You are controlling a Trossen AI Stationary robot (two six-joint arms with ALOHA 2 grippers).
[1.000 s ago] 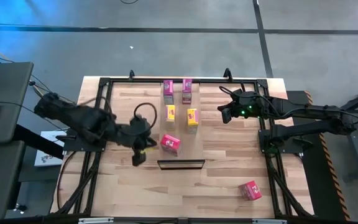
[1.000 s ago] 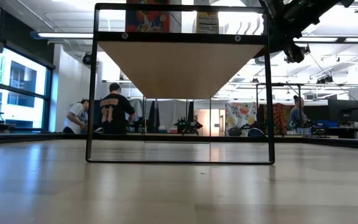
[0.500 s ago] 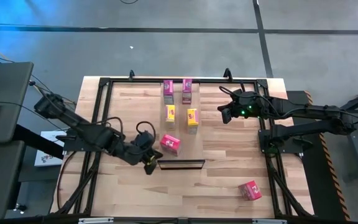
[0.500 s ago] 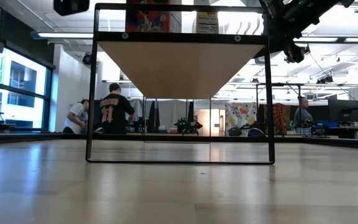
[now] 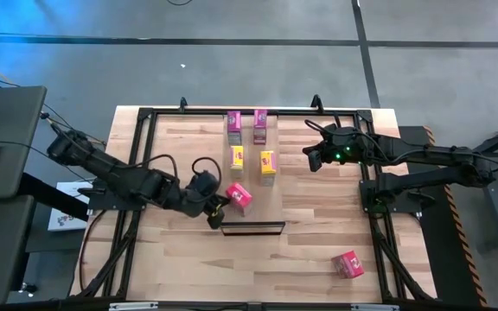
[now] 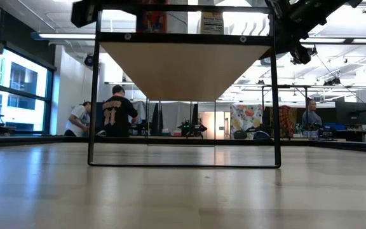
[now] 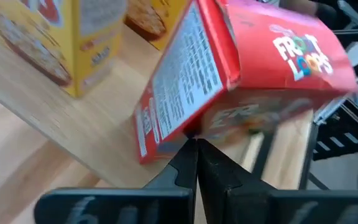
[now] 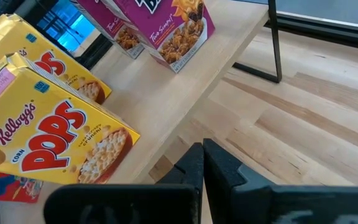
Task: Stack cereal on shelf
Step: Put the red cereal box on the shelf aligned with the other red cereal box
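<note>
The shelf (image 5: pixel 251 179), a pale plank on a dark frame (image 6: pixel 184 38), carries two magenta cereal boxes (image 5: pixel 233 127) (image 5: pixel 259 126), two yellow ones (image 5: pixel 238 157) (image 5: pixel 268 162) and a red-pink one (image 5: pixel 239 196). Another red-pink box (image 5: pixel 347 264) lies on the table at the near right. My left gripper (image 5: pixel 217 210) is shut, right at the near left corner of the red-pink box on the shelf (image 7: pixel 241 68). My right gripper (image 5: pixel 312 158) hangs shut to the right of the shelf, near the yellow boxes (image 8: pixel 55 137), touching nothing. My left gripper has its shut fingertips (image 7: pixel 196 146) against the bottom edge of the red-pink box (image 7: pixel 185 132), at the corner where its printed side panel meets its front. The fingers slant down from the table's near left. The box sits on the shelf, turned askew to the plank's edges.
The dark frame's bar (image 5: pixel 252 228) closes the shelf's near end, just beside my left gripper. Black rails (image 5: pixel 137 173) run along the table's sides. People stand in the room behind the table (image 6: pixel 116 114).
My left gripper has come down and moved toward the table's right, then toward the far edge up to the red-pink box on the shelf, rolling its wrist on the way. In the low view it has come into sight at the shelf's top left.
</note>
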